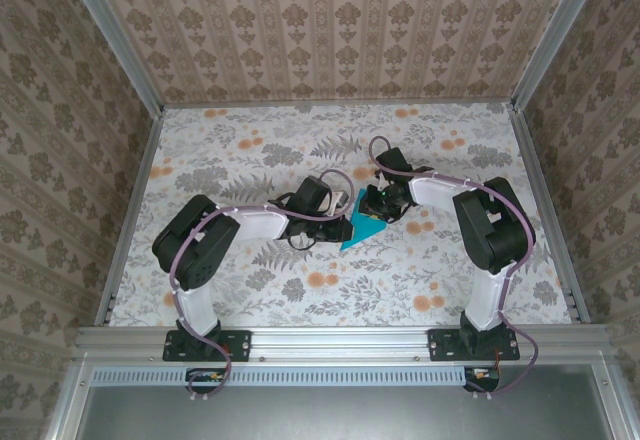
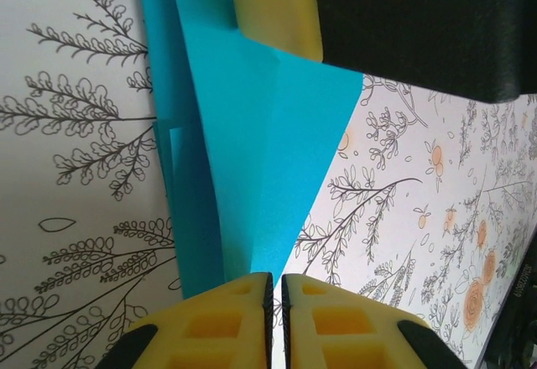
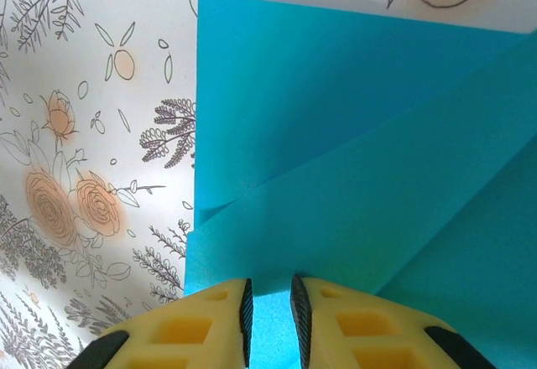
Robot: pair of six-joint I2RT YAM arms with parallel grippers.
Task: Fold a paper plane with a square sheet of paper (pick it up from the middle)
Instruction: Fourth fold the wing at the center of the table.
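— Starting at the left, what was there?

— The left arm (image 1: 200,240), one of two, bent in over the floral table (image 1: 250,150). Its wrist reached toward the middle, and the left gripper (image 2: 275,278) sat at the left edge of the paper plane (image 1: 360,230).

— And its jaws?

— Nearly closed and still closing, with only a narrow gap between the yellow fingers (image 2: 210,319). In the left wrist view the narrow end of the blue sheet ran straight into that gap, but the gripper was not yet clamped on the paper.

— How many sheets?

— One. It was a single teal-blue paper plane, folded, with overlapping flaps and creases running along it. It lay on the table near the centre, between the two grippers.

— Then the right side?

— The right gripper (image 3: 268,289), the second of the two, met the paper from the right and touched it. In the left wrist view one of its yellow fingers rested on the far end of the sheet. Its jaws stood nearly together with a thin slot between them, and blue showed through the slot. I couldn't tell whether they pinched the paper or only pressed on it.

— And beyond that?

— The right arm (image 1: 490,225), arched over from its base at the table's near edge.
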